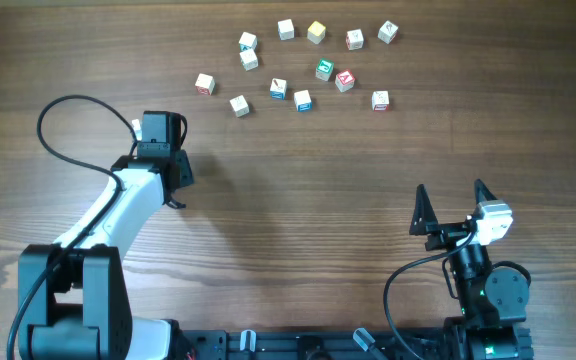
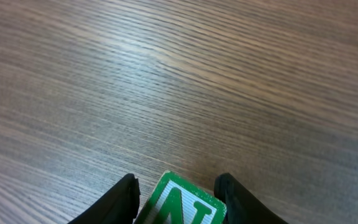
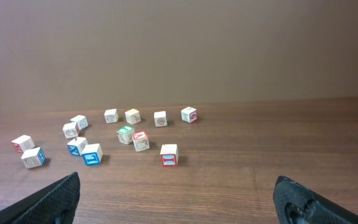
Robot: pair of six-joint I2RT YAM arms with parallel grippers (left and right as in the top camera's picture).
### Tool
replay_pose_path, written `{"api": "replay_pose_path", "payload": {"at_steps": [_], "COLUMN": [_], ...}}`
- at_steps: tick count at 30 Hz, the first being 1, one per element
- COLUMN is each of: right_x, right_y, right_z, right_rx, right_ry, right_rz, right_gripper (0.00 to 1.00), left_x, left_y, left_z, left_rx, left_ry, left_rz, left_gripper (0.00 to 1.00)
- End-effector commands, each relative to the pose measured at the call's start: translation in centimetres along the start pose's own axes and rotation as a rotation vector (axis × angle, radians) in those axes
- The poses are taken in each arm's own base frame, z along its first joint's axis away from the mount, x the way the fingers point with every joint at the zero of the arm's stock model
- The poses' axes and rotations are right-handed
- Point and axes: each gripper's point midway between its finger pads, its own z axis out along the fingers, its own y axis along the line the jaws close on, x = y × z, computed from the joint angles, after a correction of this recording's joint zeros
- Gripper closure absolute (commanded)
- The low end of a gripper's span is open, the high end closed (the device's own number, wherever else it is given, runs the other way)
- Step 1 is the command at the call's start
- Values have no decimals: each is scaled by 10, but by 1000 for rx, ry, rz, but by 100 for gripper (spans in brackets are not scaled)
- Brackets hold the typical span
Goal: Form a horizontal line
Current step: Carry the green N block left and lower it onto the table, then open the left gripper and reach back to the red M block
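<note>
Ahead of my left pincer, its jaws filled by the green N cube, the table is bare wood. The loose cubes crowd the far side, several nearly touching, leaving narrow gaps. My right pincer, spread wide, has open wood in front.

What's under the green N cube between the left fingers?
Only bare wooden table shows around the green N cube, held between the left fingers. Its underside is cut off by the frame edge, and overhead the arm covers it, so table contact cannot be told.
</note>
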Motion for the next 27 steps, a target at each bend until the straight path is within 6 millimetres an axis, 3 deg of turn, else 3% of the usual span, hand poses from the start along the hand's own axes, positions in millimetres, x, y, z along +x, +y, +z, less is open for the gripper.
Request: {"api": "replay_pose_path", "payload": {"at_steps": [1, 8, 21, 25, 27], "right_x": [-2, -2, -2, -2, -2], "right_y": [1, 1, 1, 1, 1], "right_z": [0, 0, 0, 0, 0], "right_rx": [-8, -9, -8, -8, -8], "right_ry": [-7, -7, -7, -7, -7], "right_rz": [-18, -18, -18, -18, -18], "right_gripper": [0, 0, 0, 0, 0], "left_x": [2, -1, 4, 9, 8], "left_y": [10, 47, 96, 99, 96], "left_z": [6, 14, 40, 45, 46], "left_rx": [3, -43, -102, -83, -58], "left_ry": [20, 36, 78, 101, 97], "left_rz": [51, -52, -95, -118, -122], "left_gripper": [58, 56, 52, 52, 45]}}
